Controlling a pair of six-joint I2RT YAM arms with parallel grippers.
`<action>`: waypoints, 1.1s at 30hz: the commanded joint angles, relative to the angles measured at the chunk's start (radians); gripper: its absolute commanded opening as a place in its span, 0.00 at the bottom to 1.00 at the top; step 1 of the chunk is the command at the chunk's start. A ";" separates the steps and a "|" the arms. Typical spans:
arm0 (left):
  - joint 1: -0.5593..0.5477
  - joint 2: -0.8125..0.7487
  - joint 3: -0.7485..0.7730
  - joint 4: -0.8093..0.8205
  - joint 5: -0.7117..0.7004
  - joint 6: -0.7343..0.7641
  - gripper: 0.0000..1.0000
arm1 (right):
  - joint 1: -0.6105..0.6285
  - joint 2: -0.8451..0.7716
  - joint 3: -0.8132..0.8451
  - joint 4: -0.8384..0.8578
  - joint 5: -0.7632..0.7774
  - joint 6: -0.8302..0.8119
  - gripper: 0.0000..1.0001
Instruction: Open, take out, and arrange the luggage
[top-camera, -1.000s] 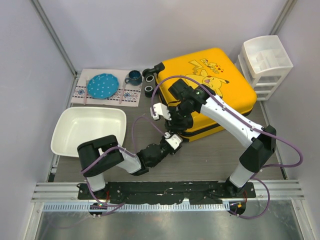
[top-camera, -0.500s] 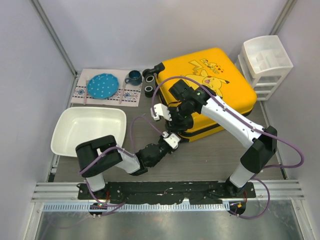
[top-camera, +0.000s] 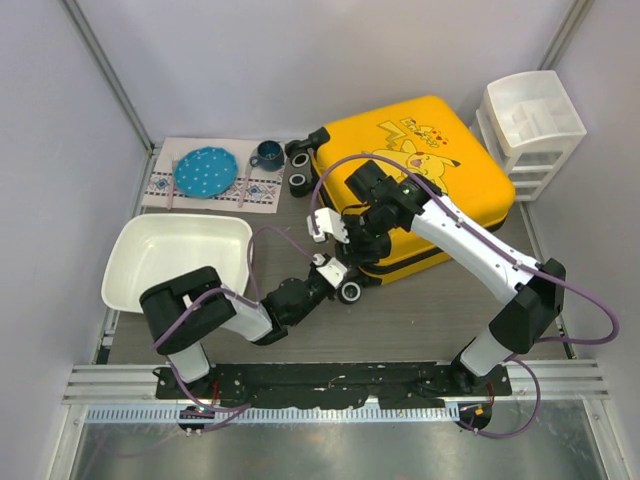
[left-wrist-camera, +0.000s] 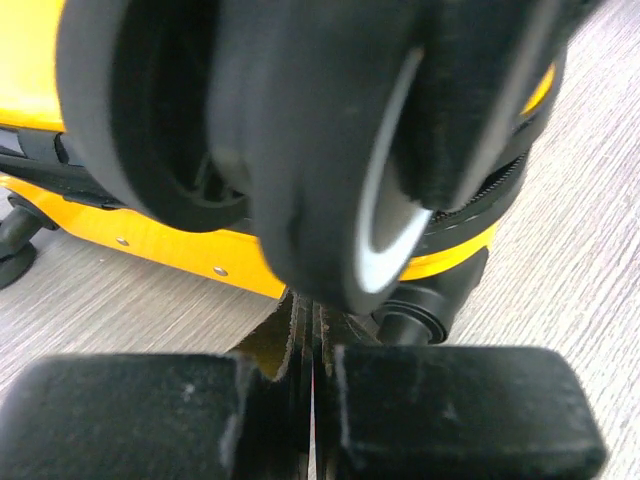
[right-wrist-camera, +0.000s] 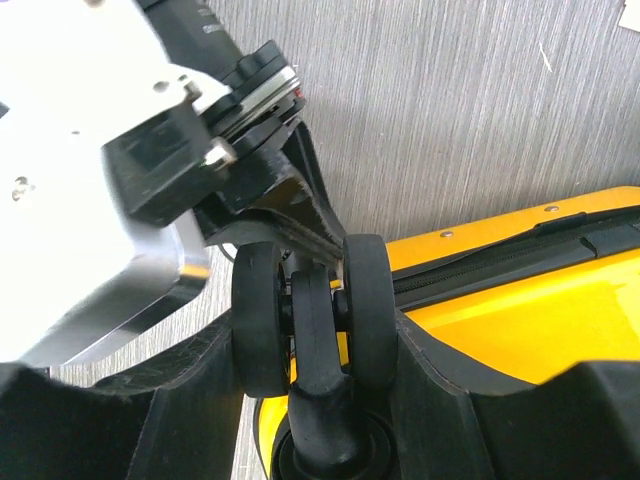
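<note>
Opening step, luggage (top-camera: 440, 150) closed: corner wheel (right-wrist-camera: 258, 320) clasped by right gripper (right-wrist-camera: 315, 385), left gripper (left-wrist-camera: 312, 400) clenched tight beside it; next, likely working along the zipper band (right-wrist-camera: 500, 262)

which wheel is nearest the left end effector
The wheel at the suitcase's near corner, by the left end effector; the other two sit beside the blue cup.

The top view looks down from behind the near edge over the whole tabletop (top-camera: 420, 320). Both wrist views press close on the suitcase's (top-camera: 430, 170) near-left corner wheel (top-camera: 349, 291): left low and level, right from above.
</note>
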 joint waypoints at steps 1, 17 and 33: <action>0.062 -0.031 0.004 0.278 -0.016 -0.016 0.00 | -0.021 -0.132 0.022 -0.055 -0.017 0.101 0.01; 0.340 0.111 0.153 0.278 0.111 -0.073 0.00 | -0.021 -0.233 -0.109 -0.090 -0.031 0.125 0.01; 0.590 0.227 0.328 0.262 0.159 -0.113 0.00 | -0.033 -0.454 -0.316 -0.227 0.044 0.208 0.01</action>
